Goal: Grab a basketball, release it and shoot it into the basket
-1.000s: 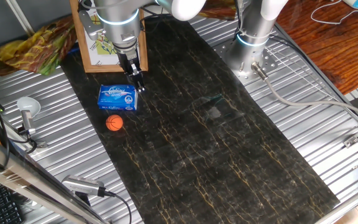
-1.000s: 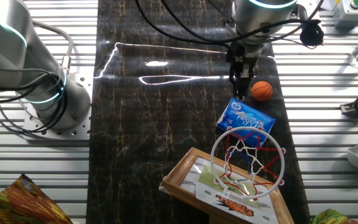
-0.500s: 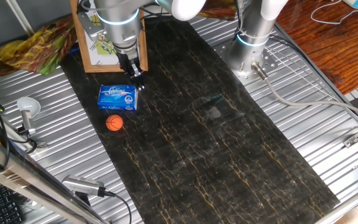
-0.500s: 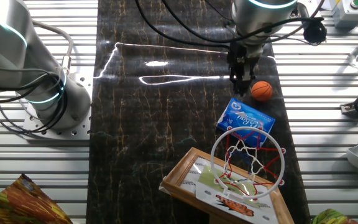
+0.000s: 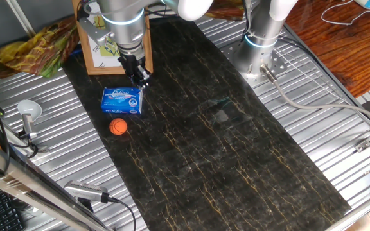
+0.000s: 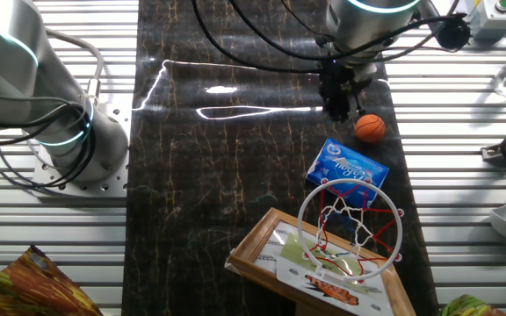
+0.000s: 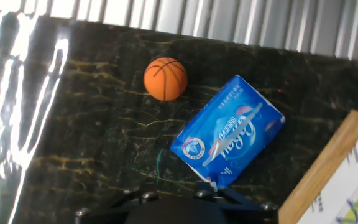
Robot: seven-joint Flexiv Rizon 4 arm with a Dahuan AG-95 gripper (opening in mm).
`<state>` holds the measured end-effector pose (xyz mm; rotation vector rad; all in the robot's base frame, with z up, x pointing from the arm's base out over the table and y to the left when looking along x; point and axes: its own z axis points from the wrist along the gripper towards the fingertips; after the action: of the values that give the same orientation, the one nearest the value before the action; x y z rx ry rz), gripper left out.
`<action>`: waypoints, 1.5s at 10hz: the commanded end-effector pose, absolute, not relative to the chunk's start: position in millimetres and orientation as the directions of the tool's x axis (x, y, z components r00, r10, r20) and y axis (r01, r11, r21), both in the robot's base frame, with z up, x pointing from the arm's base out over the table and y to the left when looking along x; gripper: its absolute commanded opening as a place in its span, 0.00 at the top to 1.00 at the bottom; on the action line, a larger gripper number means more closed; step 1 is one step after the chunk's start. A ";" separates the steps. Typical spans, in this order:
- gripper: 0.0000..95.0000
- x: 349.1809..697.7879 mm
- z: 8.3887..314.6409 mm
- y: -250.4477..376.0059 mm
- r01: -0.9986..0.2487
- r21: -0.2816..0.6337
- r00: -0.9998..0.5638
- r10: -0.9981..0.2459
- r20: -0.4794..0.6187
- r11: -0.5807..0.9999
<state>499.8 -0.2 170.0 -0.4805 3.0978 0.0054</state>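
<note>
Basketball (image 5: 118, 126) resting on the dark desk (image 5: 236, 160), just beside the blue packet (image 5: 122, 101), apart from the claw (image 6: 338, 109); basket (image 6: 351, 217) holding nothing inside its net; claw above the packet, gripping nothing, jaw spacing impossible to tell

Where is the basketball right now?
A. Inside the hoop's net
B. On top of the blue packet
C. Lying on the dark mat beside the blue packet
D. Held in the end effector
C: the basketball sits on the dark mat next to the blue packet, apart from the end effector and outside the basket.
</note>
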 end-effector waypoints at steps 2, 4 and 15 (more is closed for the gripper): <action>1.00 499.9 170.0 0.0 -0.338 0.012 -0.941 -0.338 -0.003 0.941; 1.00 506.6 167.9 0.8 -0.345 -0.005 -0.938 -0.345 0.000 0.938; 0.60 607.0 96.7 36.2 -0.500 0.041 -0.865 -0.501 0.020 0.865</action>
<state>610.1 37.4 93.4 -0.8291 3.0598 0.0599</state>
